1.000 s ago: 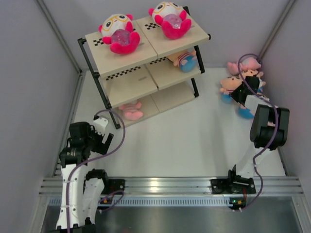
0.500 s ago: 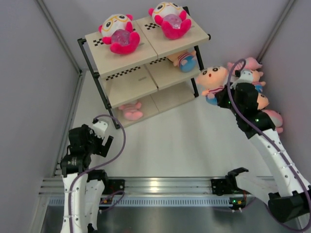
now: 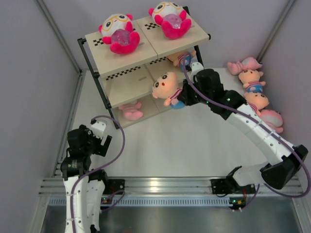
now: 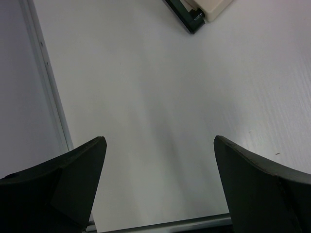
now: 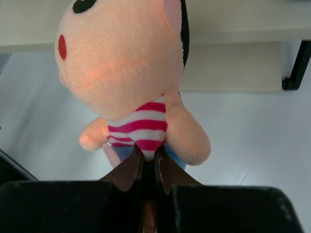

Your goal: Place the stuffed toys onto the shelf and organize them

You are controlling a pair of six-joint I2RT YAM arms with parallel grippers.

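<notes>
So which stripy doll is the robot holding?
The peach doll in front of the shelf, pinched by the right fingers. The others lie on the middle board or the table.

Nothing here can be read. No letters, numbers, labels or brand marks show on the shelf (image 3: 141, 48) or the toys (image 3: 120, 34). The strips (image 3: 127, 73) along the board edges carry only a black-and-white check pattern.
</notes>
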